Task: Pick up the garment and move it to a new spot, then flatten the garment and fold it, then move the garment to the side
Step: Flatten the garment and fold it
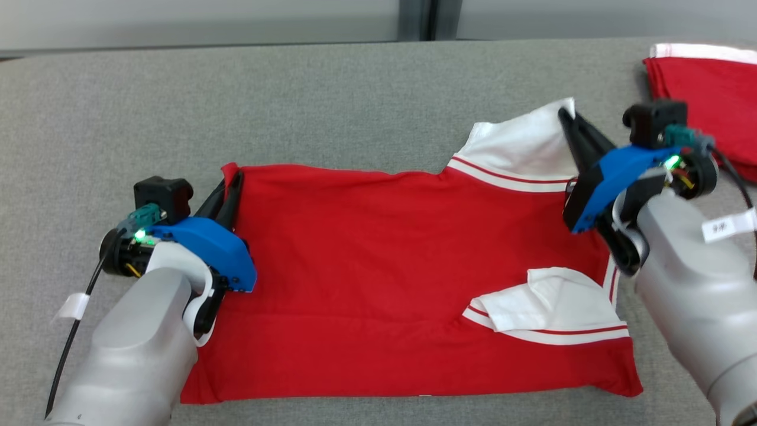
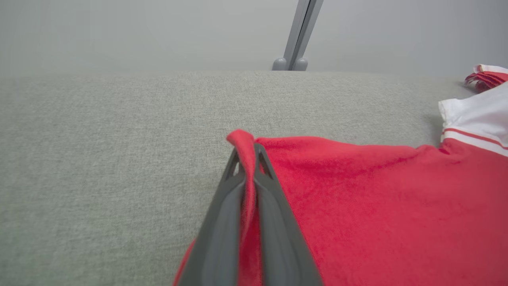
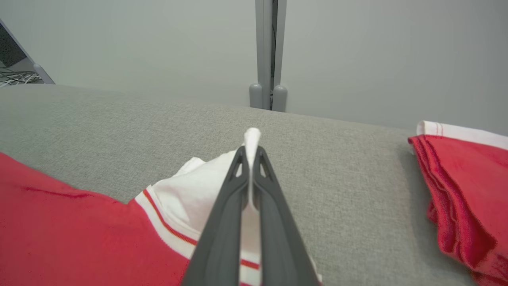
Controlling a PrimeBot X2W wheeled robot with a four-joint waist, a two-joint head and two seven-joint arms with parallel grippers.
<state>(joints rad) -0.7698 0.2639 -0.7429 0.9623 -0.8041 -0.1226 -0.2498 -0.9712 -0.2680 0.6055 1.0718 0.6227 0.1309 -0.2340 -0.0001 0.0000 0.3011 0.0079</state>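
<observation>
Two corners of the garment (image 1: 384, 266) are clamped tight: red hem in the left tool (image 1: 235, 176), white sleeve in the right tool (image 1: 566, 113). Light, floppy cloth probably, so it's best held taut by the edges.

Head view: high over the near edge, facing forward and down on the grey table (image 1: 355, 89).
Left wrist view: low and close at the left end of the shirt (image 2: 377, 206), facing the far wall (image 2: 119, 31).
Right wrist view: low and close at the white sleeve (image 3: 186, 194), facing far.
Shared: shirt, folded red cloth (image 1: 709, 100) far right, post (image 3: 268, 51).
</observation>
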